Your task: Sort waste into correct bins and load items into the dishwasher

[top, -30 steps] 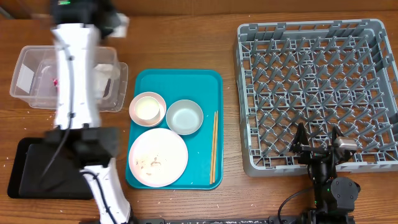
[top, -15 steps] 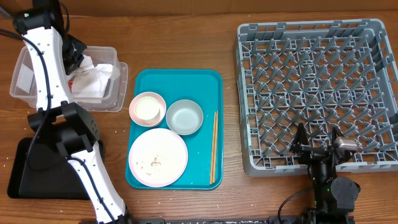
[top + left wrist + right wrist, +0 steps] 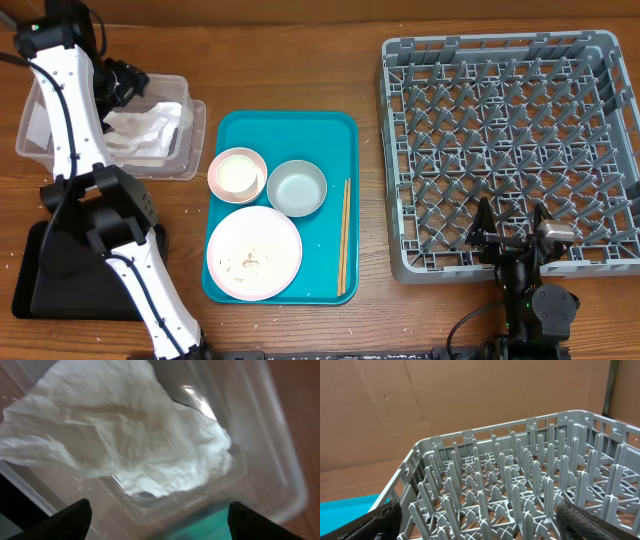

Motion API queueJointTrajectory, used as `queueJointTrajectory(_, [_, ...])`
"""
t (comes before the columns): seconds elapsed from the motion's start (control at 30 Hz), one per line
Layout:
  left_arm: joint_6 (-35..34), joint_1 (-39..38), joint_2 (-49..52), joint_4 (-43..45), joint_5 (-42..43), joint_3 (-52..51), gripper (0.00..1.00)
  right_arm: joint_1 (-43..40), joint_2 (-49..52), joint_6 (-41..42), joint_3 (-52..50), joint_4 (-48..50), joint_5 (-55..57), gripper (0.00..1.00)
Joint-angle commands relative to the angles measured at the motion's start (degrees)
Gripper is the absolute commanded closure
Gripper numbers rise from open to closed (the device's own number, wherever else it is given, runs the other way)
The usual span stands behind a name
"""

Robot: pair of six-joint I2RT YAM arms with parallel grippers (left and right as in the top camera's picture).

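Note:
Crumpled white napkins (image 3: pixel 145 128) (image 3: pixel 125 435) lie loose inside the clear tub (image 3: pixel 40 120). My left gripper (image 3: pixel 120 82) (image 3: pixel 160 520) hovers just above them, open and empty, its fingers spread wide. On the teal tray (image 3: pixel 300 135) sit a pale pink bowl (image 3: pixel 237 173), a grey-green bowl (image 3: pixel 297 187), a round plate (image 3: pixel 253 252) with a few rice grains (image 3: pixel 248 262), and chopsticks (image 3: pixel 344 235). The grey dish rack (image 3: pixel 510 130) (image 3: pixel 520 475) stands at the right. At its front edge my right gripper (image 3: pixel 510 235) (image 3: pixel 480 525) is open, holding nothing.
A flat black tray (image 3: pixel 40 275) lies at the front left, partly under the left arm. The left arm's white links stretch from the front edge up to the tub. A cardboard wall stands behind the rack.
The left gripper has opened and let go of the napkins, which now lie in the clear tub. The left arm came down and toward the front, and is still moving. The right arm has not moved.

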Motion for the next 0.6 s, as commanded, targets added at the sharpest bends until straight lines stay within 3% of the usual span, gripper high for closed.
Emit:
queueJointTrajectory(0.0, [3.3,1.0,-11.7,-0.9,7.4,0.2,0.12,-0.3,-0.6,-0.2,-0.6,0.3,0.5,0.00])
queueJointTrajectory(0.23, [7.2,0.7,-28.2,-7.9,8.0,0.2,0.14,-0.3,-0.6,-0.2,-0.6,0.3,0.5,0.00])
queueJointTrajectory(0.33, [14.1,-1.2,-35.6,-8.0,9.6,0.1,0.14,-0.3,-0.6,-0.2,-0.6,0.3,0.5,0.00])
queueJointTrajectory(0.43, [18.4,-5.6,-43.5,-8.0,9.5,0.1,0.09,-0.3,-0.6,-0.2,-0.6,0.3,0.5,0.00])
queueJointTrajectory(0.57, [19.1,-10.5,-48.7,-8.0,9.6,0.0,0.01,-0.3,-0.6,-0.2,-0.6,0.3,0.5,0.00])
